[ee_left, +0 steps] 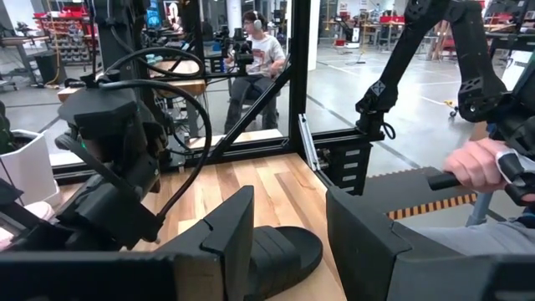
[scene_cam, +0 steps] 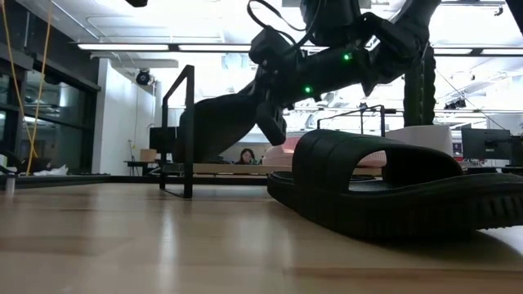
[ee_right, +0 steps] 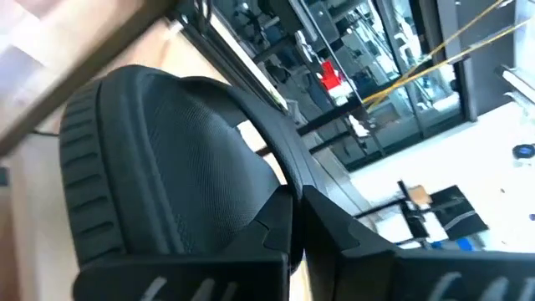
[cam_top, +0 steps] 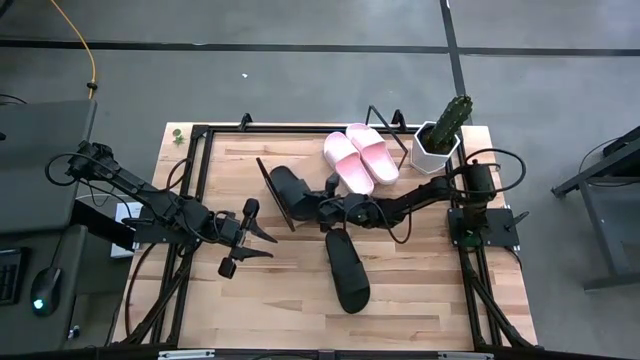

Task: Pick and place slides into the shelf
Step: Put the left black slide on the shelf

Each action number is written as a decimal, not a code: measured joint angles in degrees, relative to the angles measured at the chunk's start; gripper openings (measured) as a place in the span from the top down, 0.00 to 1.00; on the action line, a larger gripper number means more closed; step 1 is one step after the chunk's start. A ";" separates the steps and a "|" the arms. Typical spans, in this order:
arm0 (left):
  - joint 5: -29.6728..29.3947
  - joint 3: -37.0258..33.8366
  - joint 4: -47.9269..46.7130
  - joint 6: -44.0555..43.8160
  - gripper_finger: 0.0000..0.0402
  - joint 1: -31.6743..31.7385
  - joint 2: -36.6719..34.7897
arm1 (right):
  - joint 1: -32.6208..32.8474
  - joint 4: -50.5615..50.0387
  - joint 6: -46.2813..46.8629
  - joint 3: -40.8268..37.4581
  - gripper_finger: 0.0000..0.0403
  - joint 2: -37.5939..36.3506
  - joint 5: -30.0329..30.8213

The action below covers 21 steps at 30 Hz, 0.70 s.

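Two pale pink slides [cam_top: 360,157] lie side by side, soles down, on the shelf [cam_top: 306,160] at the table's far side. My right gripper [cam_top: 322,212] reaches in from the right and is shut on one black slide [cam_top: 290,190] at the shelf's left part. In the low view that slide [scene_cam: 216,122] hangs tilted by the shelf's black frame [scene_cam: 189,131]. The other black slide [cam_top: 347,270] lies sole down on the tabletop nearer the front. My left gripper [cam_top: 268,246] hovers open left of it, touching nothing. My right gripper pinches the black slide between its two fingers [ee_right: 276,226] at the edge of the wide strap [ee_right: 251,180], coming level from the table's right. The slide is tilted. Whether its lower end touches the shelf, I cannot tell.
A cactus in a white pot [cam_top: 440,140] stands right of the shelf, close to the right arm. A black frame [cam_top: 200,180] runs around the tabletop. In the left wrist view a person's hand [ee_left: 481,167] holds a bar beyond the table, and another person sits farther back.
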 joint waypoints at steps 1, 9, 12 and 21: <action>0.00 0.00 0.00 0.00 0.67 0.00 0.00 | 0.00 -0.03 0.65 0.00 1.00 0.00 -0.80; 0.00 0.00 0.00 -0.02 0.67 0.00 0.00 | 0.00 -0.03 0.84 0.00 1.00 0.00 -1.74; 0.00 0.00 0.00 -0.02 0.67 0.00 0.01 | -0.12 -0.02 0.82 -0.02 1.00 0.00 -1.74; 0.00 0.00 0.00 -0.02 0.67 0.00 0.00 | -1.50 0.00 0.34 -0.02 1.00 0.00 -2.35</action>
